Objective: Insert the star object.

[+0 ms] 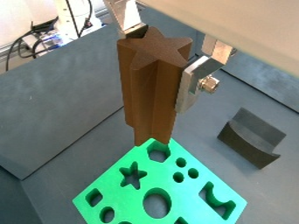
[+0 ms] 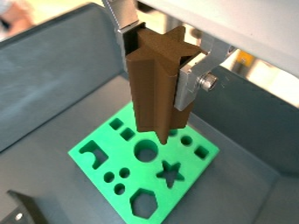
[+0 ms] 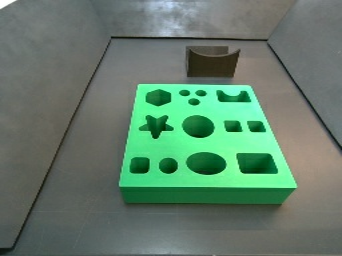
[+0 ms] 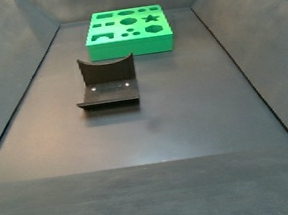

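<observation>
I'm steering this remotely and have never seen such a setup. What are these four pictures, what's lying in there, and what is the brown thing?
Two pictures come from cameras on the robot arm's wrist, looking down past its gripper. Its two silver fingers are shut on the star object, a tall brown wooden post held upright above the green board. The other two pictures come from cameras fixed beside the grey floor; neither shows the arm. On the floor lie the board, full of shaped holes including a star hole, and, apart from it, a short dark block with a curved notch.
</observation>
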Robot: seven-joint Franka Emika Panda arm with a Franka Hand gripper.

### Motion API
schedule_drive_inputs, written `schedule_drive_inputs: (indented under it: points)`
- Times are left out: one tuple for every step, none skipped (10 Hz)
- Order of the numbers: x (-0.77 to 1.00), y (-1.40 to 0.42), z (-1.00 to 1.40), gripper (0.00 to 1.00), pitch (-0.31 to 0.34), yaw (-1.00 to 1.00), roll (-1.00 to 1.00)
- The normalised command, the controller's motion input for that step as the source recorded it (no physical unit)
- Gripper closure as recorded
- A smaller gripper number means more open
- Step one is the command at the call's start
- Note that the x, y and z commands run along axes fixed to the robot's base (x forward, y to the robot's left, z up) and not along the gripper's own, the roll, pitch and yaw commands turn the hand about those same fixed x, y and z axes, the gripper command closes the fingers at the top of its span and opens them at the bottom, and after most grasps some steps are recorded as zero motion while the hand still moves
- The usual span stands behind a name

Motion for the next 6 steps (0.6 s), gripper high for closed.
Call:
schedule_drive_inputs:
  points:
    - [0.17, -0.08, -0.89, 1.00, -0.010, -0.81, 0.18]
    - [0.26, -0.30, -0.88, 1.00, -0.031, -0.67, 0.22]
    - [0.26, -0.32, -0.89, 1.00, -0.033, -0.66, 0.22]
    - [0.20, -0.30, -0.90, 1.00, -0.031, -0.62, 0.22]
    - [0.00, -0.11, -0.92, 1.00, -0.071, -0.27, 0.18]
    - [-0.35, 0.00, -0.80, 1.00, -0.239, 0.00, 0.09]
